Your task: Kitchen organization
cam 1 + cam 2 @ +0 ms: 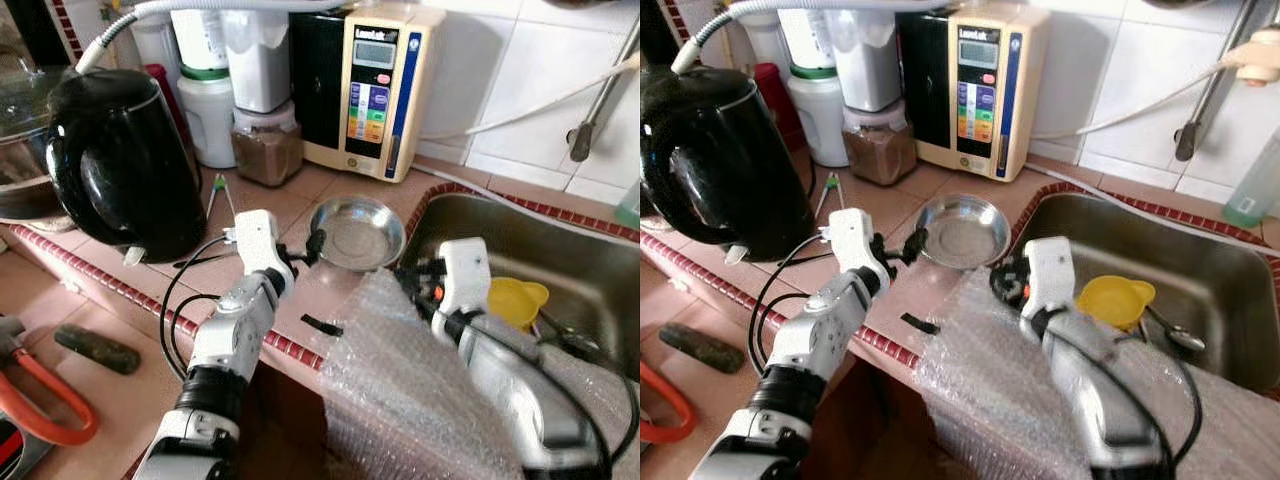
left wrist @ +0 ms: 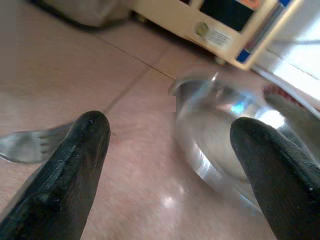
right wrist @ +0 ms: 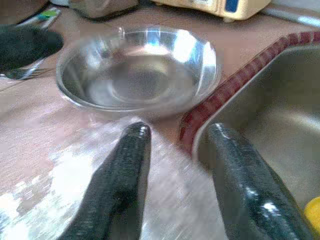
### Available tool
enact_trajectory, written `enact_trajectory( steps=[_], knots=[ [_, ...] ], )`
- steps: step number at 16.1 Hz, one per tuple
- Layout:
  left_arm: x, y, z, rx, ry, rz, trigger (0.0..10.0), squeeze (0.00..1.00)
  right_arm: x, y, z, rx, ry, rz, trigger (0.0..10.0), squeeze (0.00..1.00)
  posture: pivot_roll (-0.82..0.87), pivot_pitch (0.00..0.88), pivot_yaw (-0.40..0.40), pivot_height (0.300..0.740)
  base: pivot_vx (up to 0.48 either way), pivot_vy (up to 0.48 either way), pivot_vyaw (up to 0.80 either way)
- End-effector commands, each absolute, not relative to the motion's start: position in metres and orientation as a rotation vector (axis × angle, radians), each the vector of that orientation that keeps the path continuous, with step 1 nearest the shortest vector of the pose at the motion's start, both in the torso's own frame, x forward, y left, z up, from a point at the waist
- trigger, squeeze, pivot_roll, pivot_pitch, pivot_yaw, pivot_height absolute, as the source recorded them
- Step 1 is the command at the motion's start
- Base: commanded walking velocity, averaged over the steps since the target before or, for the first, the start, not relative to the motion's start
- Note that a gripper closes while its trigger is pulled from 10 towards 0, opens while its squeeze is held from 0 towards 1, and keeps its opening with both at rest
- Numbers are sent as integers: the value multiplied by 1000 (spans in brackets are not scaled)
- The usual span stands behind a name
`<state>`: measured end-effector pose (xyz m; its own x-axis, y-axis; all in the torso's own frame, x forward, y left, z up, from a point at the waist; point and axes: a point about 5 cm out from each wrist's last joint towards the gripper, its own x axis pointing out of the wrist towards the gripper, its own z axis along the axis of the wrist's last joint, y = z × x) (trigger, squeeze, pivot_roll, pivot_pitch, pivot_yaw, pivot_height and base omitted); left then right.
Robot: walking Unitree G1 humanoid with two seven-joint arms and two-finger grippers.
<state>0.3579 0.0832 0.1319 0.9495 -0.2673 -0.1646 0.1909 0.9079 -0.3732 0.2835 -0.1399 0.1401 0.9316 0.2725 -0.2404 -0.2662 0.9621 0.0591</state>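
Steel bowl [image 1: 357, 232], shallow, empty, upright on the tiled tabletop [image 1: 300, 195] just beside the red-edged rim of the sink [image 1: 560, 260]. Left end effector [image 1: 305, 250] sits low over the tabletop at the bowl's near-left edge, fingers spread wide; the left wrist view shows the bowl [image 2: 220, 130] partly between the fingertips [image 2: 85, 145], no contact discernible. Right end effector [image 1: 412, 275] sits at the bowl's near-right side by the sink corner, fingers parted narrowly and holding nothing; its wrist view shows the bowl [image 3: 140, 75] beyond the fingertips [image 3: 132, 150] and the sink wall [image 3: 280, 115] alongside. Bubble wrap [image 1: 400, 390] drapes over the tabletop edge under the right arm. Cream appliance [image 1: 375, 90] at the wall, display on top, coloured button panel below; brand line illegible. Black electric kettle [image 1: 120, 160] at far left. Jar of brown powder [image 1: 266, 150] and white containers [image 1: 210, 115] stand behind. Fork [image 2: 30, 147], visible in the left wrist view beside one finger, lies on the tabletop. Yellow funnel [image 1: 517, 298] and a spoon [image 1: 1175, 335] lie in the sink. Black cable [image 1: 185, 290] loops off the left arm.
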Motion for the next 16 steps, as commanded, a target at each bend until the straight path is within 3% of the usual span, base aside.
enact_trajectory(
  steps=[1,6,12,13,16],
  knots=[
    [363,83,137,-369,206,-209,10000,1000,280,-139,146,18,206,252,10000,1000,15,0,34,740,0,0,0],
    [370,85,134,-335,245,-162,10000,1000,275,-146,151,8,152,170,10000,1000,0,0,48,740,0,0,0],
    [372,89,121,-327,347,-89,10000,1000,259,-132,148,-20,135,249,10000,1000,-4,0,47,740,0,0,0],
    [372,86,120,-350,366,-90,10000,0,258,-128,148,-20,127,258,10000,1000,-6,0,48,740,0,0,0],
    [373,78,122,-401,383,-109,10000,0,254,-118,147,-23,123,274,10000,1000,-7,0,49,740,0,0,0]
  ],
)
